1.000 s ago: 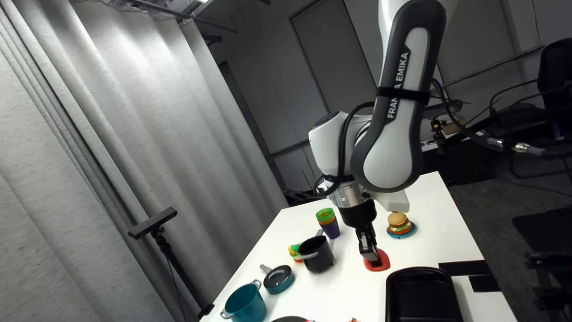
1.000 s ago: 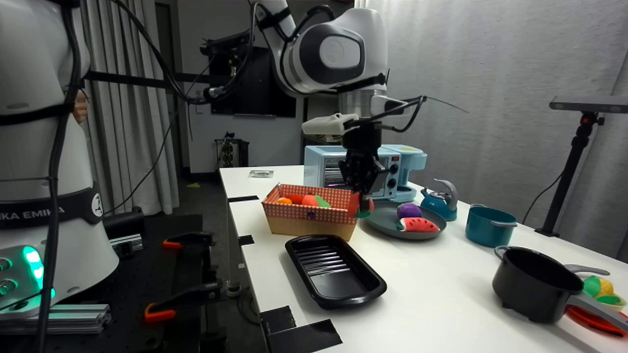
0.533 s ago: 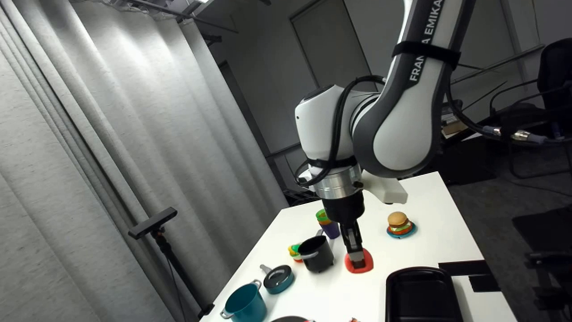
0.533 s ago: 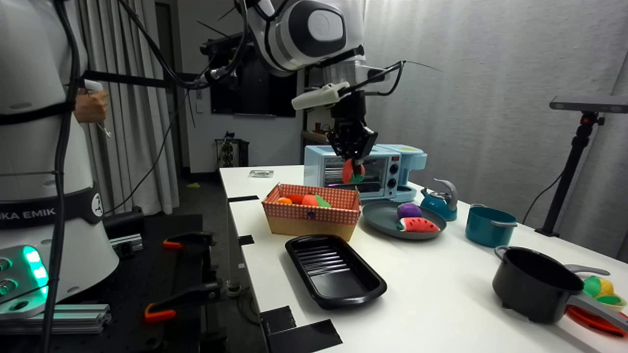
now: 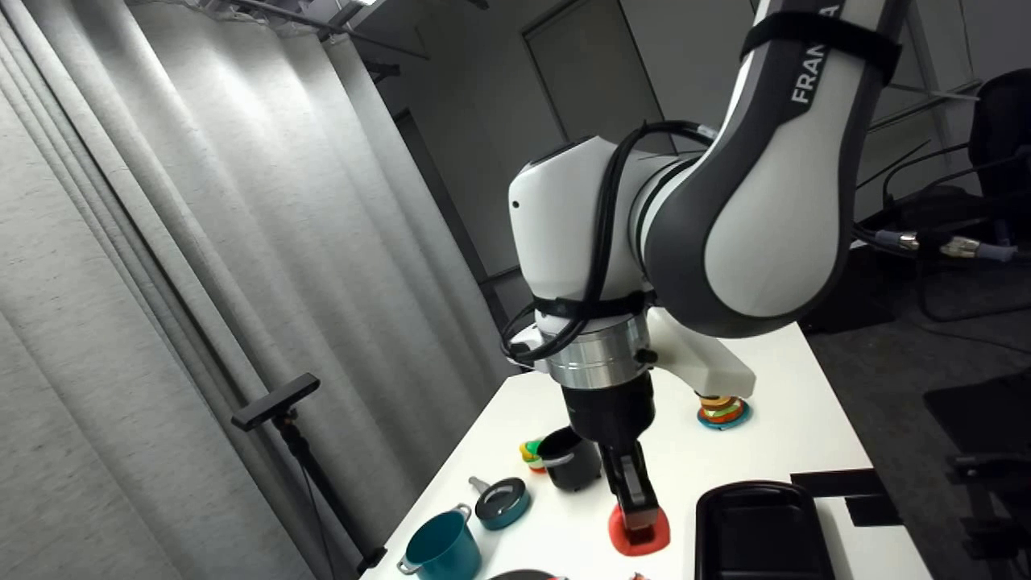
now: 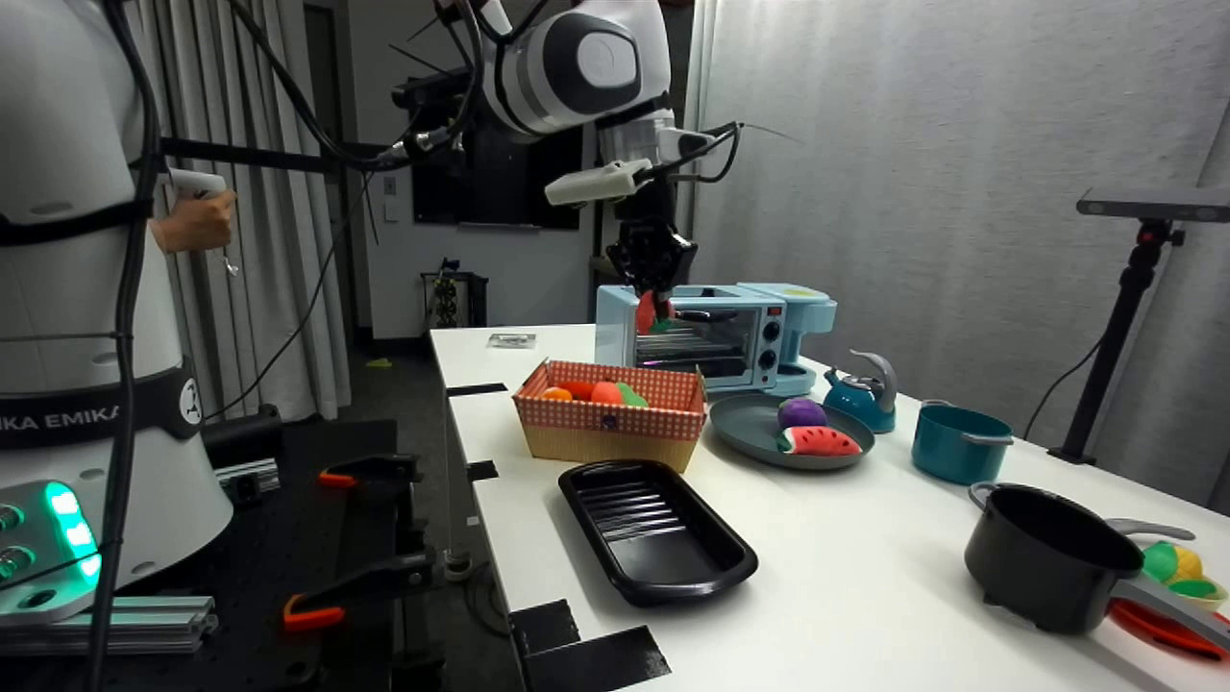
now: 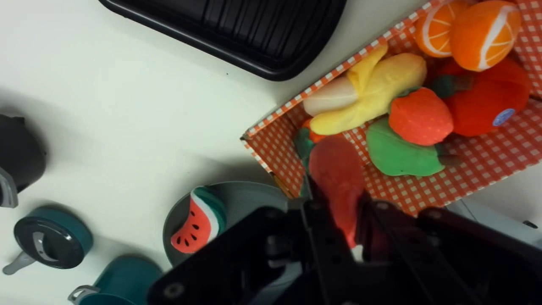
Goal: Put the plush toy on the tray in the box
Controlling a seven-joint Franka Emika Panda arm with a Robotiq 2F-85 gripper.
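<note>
The claw (image 7: 338, 203) is clamped on the toy (image 7: 336, 163), aloft near the box (image 6: 605, 442). Being plush, it should be light and squashy; a gentle pinch across its sides should hold.

Plush toy (image 7: 340, 178) blurred, tray (image 7: 241, 31) cropped in wrist view

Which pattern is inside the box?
Red and white checks line the box, clearest in the wrist view.
</note>
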